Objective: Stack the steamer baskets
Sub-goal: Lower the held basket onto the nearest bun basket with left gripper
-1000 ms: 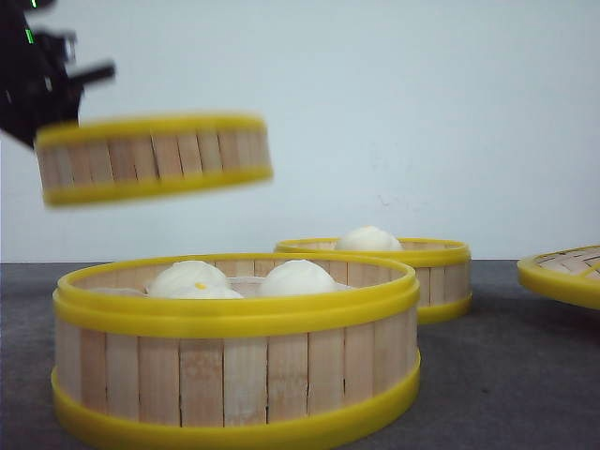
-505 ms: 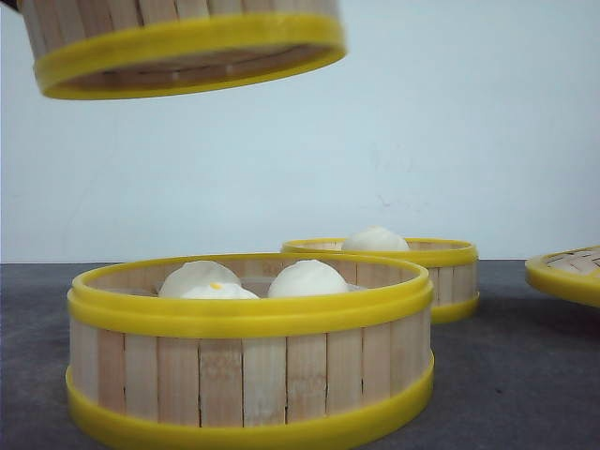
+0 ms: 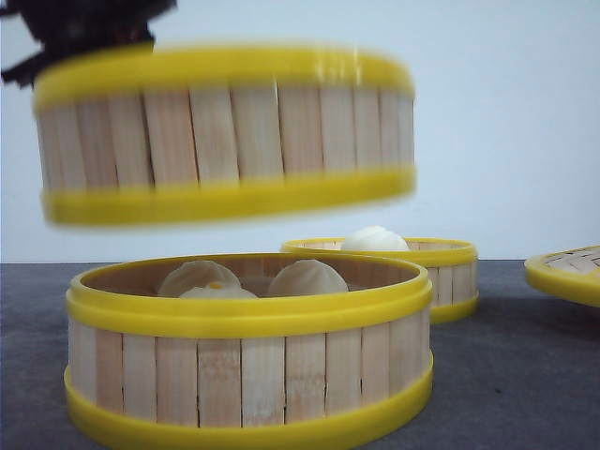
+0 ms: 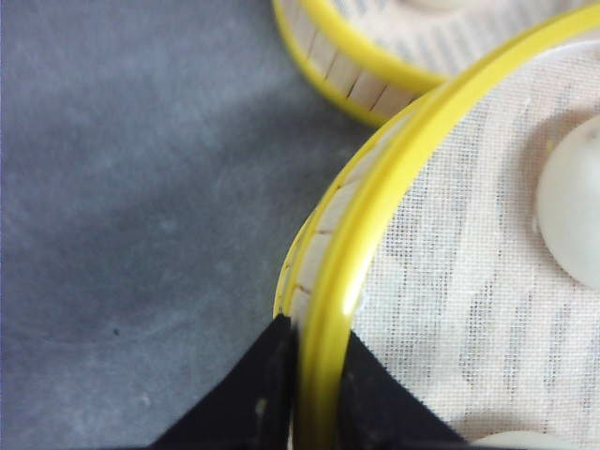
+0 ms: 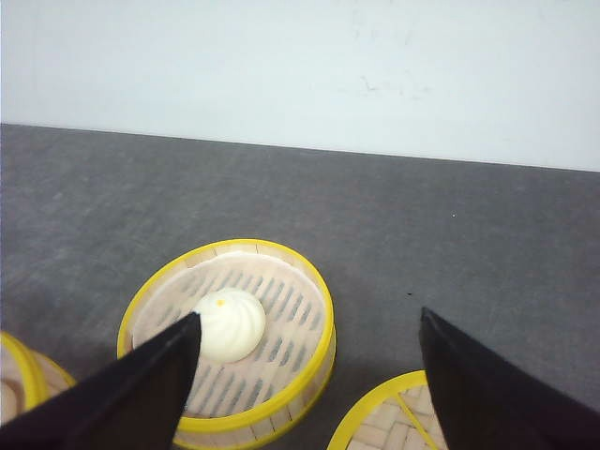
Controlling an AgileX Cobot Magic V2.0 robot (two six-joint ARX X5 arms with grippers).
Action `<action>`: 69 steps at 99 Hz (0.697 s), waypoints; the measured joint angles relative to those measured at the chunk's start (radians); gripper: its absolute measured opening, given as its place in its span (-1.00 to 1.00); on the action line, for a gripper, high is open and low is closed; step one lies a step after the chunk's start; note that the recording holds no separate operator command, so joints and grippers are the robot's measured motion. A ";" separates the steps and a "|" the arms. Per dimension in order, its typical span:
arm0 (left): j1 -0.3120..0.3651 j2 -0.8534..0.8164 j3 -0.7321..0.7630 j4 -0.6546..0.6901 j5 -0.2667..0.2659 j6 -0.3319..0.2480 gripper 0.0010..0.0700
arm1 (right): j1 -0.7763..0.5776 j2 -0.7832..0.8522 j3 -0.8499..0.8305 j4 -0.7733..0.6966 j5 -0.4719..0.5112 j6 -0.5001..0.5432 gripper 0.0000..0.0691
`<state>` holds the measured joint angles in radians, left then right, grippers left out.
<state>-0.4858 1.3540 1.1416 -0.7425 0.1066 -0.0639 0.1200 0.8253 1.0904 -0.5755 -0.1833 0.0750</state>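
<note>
Down came the carried basket (image 3: pixel 225 131) from its higher spot half a second ago, and I had it hanging just above the near basket (image 3: pixel 248 352) with its buns (image 3: pixel 307 277). My left claw (image 4: pixel 317 412) pinched its yellow rim. Behind on the surface (image 3: pixel 506 375) sat the far basket (image 5: pixel 228 347), one bun (image 5: pixel 228 323) inside, under my spread right claw (image 5: pixel 309 375).

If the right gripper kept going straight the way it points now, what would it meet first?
Probably the bare grey table. The right gripper is open, and between its jaws lies mostly tabletop, with the one-bun basket toward one finger and a lid's rim near the other. Depth is unclear.
</note>
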 joint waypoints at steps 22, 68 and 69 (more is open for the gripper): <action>0.000 0.006 -0.008 0.058 0.000 -0.013 -0.96 | 0.000 0.000 0.000 0.000 0.000 0.000 0.33; -0.013 0.087 -0.008 0.042 0.001 -0.015 -0.96 | 0.000 0.000 0.000 0.000 0.000 0.000 0.33; -0.013 0.089 -0.008 0.042 0.001 -0.015 -0.96 | 0.000 0.000 0.000 0.000 0.000 0.000 0.33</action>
<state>-0.4988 1.4425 1.1339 -0.7002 0.1074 -0.0788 0.1200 0.8253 1.0908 -0.5755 -0.1833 0.0750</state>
